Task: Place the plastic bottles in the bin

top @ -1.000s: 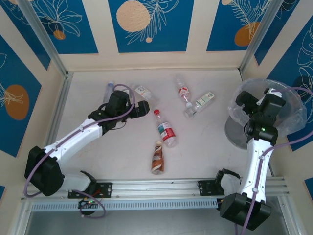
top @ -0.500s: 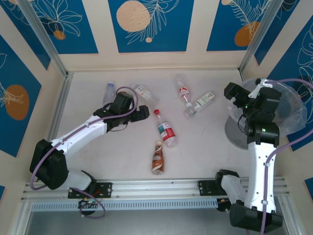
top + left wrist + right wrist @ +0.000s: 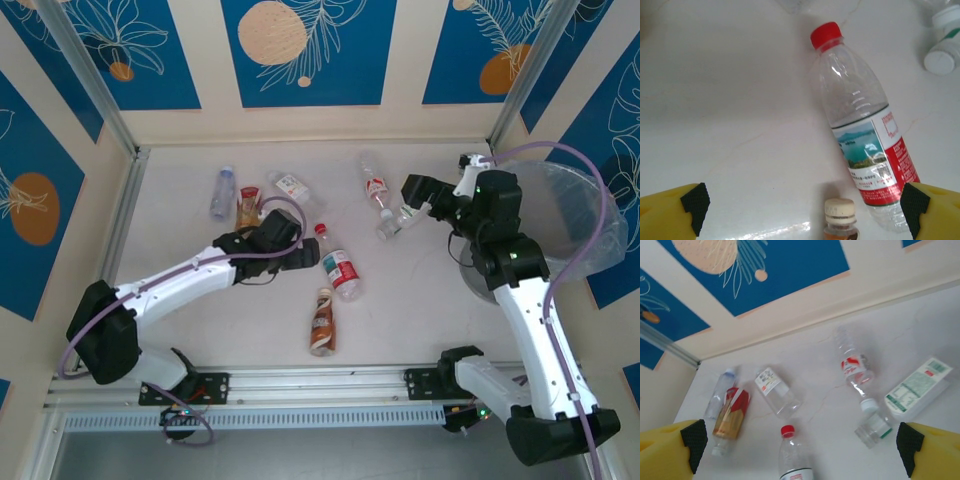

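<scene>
On the left of the tabletop [image 3: 175, 215] a blue-capped bottle [image 3: 222, 191] lies flat. A brown bottle with a red label [image 3: 247, 208] is just beside it, and a clear white-labelled bottle [image 3: 293, 188] lies near, toward the back wall. The left tool [image 3: 303, 256] sits low over the tabletop just left of the red-capped bottle [image 3: 338, 264]. In the left wrist view its yellow fingers [image 3: 670, 212] stand wide apart, gripping nothing. A cream-capped brown bottle [image 3: 321, 322] lies toward the near edge, its cap close to the red-capped bottle's base. Farther right, a red-labelled clear bottle [image 3: 374, 185] and a green-labelled bottle [image 3: 414, 208] lie side by side. The right tool [image 3: 412, 189] hangs above the green-labelled bottle, its fingers [image 3: 927, 450] spread wide and empty. The bin [image 3: 585, 215] stands at the far right edge of the tabletop, well apart from all these bottles.
</scene>
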Controlling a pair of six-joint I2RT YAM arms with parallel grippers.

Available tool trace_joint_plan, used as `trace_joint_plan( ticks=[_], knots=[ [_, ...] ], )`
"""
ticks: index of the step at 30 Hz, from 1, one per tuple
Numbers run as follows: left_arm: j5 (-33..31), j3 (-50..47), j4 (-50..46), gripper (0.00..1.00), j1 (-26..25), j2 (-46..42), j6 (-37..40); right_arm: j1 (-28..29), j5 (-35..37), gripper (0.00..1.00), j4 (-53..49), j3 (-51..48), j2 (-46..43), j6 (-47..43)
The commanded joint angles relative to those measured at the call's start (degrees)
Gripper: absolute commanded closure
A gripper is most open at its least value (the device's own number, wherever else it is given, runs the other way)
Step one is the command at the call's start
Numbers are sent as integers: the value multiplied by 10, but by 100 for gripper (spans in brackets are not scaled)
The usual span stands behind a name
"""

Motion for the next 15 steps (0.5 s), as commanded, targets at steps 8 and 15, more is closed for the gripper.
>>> trace_joint_plan(
  ticks=[8, 15],
  knots=[
    [-10, 16, -37, 1, -73, 42, -13, 129, 72, 0, 54, -79, 28, 52],
    [-14, 43, -75, 1, -127, 103, -21, 161, 94, 0, 89, -138, 44, 107]
  ],
)
